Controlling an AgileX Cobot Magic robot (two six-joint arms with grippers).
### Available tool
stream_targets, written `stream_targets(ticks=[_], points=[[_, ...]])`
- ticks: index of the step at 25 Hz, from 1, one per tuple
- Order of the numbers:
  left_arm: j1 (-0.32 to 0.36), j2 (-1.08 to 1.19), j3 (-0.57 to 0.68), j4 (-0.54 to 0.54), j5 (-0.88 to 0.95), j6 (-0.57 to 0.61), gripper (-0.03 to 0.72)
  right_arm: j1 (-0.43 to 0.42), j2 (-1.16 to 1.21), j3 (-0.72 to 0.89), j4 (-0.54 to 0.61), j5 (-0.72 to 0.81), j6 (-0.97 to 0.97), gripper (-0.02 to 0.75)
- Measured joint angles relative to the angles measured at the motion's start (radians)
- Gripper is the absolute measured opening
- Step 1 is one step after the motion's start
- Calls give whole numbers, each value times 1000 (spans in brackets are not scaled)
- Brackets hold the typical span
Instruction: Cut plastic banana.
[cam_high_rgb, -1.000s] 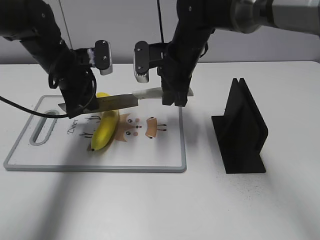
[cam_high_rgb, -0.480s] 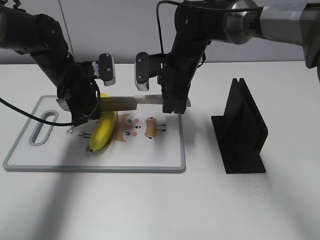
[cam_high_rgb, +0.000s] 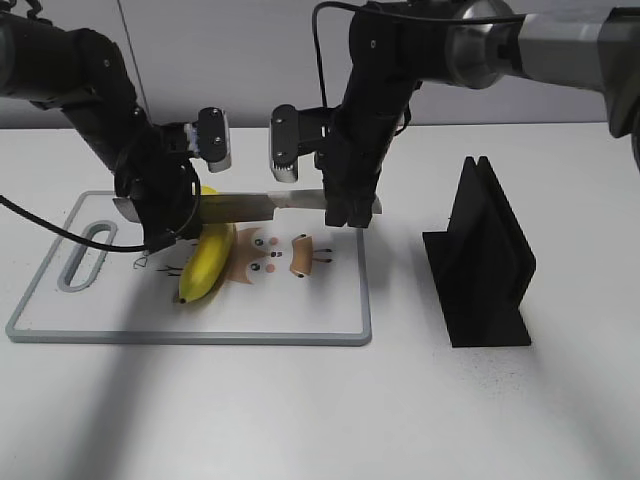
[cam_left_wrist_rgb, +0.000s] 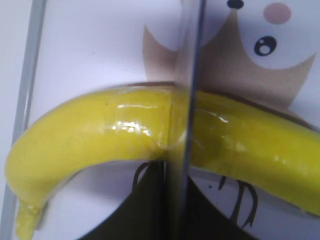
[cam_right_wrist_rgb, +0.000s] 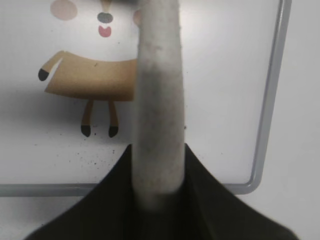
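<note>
The plastic banana (cam_high_rgb: 207, 262) is glossy yellow and lies on the white cutting board (cam_high_rgb: 320, 310), over its cartoon print. A knife (cam_high_rgb: 240, 206) with a steel blade and pale handle lies level across the banana's upper part. My left gripper (cam_high_rgb: 160, 215) is shut on the blade's tip end. My right gripper (cam_high_rgb: 350, 205) is shut on the handle. In the left wrist view the blade (cam_left_wrist_rgb: 192, 75) runs edge-on from between the jaws (cam_left_wrist_rgb: 175, 210) across the banana (cam_left_wrist_rgb: 90, 135), touching its skin. In the right wrist view the handle (cam_right_wrist_rgb: 157, 100) sticks out of the jaws (cam_right_wrist_rgb: 157, 200).
A black slotted knife stand (cam_high_rgb: 485, 260) stands on the white table to the right of the board. The board has a grey rim (cam_right_wrist_rgb: 267, 100) and a handle slot (cam_high_rgb: 85, 255) at its left end.
Since a second ago both arms shifted a little and the knife settled level across the banana. Nothing has moved in the last half second.
</note>
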Motion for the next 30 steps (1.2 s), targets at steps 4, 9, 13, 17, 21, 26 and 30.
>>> stream_targets(ticks=[4,9,13,17,21,26,30], points=[[0,3,-5,0,10,0,-2,0,2,-3,0,4,0,181],[0,2,-5,0,11,0,-2,0,3,-4,0,5,0,181],[0,2,-5,0,12,0,-2,0,4,-4,0,6,0,181],[0,2,-5,0,12,0,-2,0,4,-4,0,5,0,181],[1,8,-6,-3,13,0,-2,0,4,-4,0,3,0,180],[3,13,-9,-9,17,3,-2,0,5,-4,0,2,0,180],[3,13,-9,-10,17,3,-2,-1,10,-8,3,2,-1,180]])
